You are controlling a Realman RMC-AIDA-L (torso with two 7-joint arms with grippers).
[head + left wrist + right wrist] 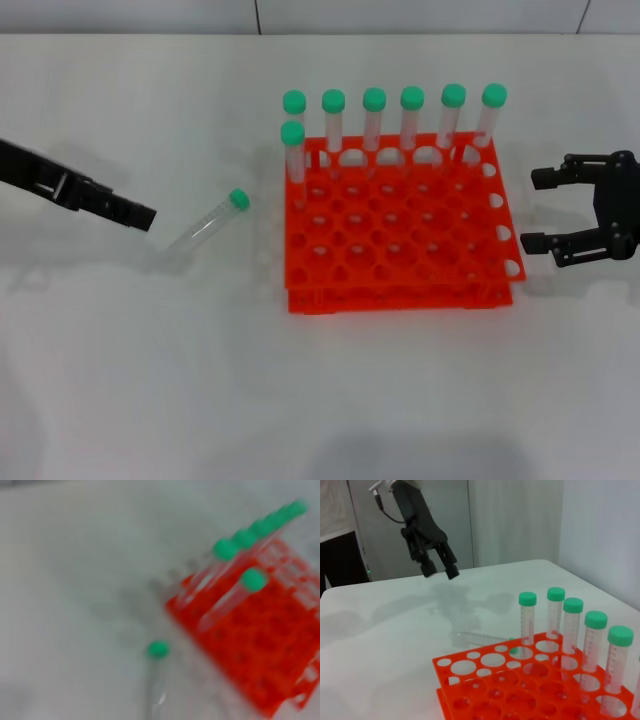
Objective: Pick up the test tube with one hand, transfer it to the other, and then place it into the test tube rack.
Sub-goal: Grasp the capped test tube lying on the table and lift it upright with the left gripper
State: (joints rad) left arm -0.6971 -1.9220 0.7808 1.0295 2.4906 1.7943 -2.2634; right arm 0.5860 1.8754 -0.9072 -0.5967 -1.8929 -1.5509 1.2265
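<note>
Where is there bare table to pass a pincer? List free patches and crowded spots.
Free: the table in front of the test tube rack, and behind its tube row. Narrower: between the lying test tube and the rack. Crowded: left pincer beside that tube; right pincer beside the rack.

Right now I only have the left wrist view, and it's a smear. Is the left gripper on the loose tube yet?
Observer: No. The left gripper hangs open above the table, apart from the test tube, which lies flat to the left of the test tube rack.
Operator: Right side?
Observer: The right gripper is open, to the right of the rack, holding nothing.
Operator: Rack load?
Observer: Seven capped tubes stand in it: six along the far row, one in the next row at the left end.
</note>
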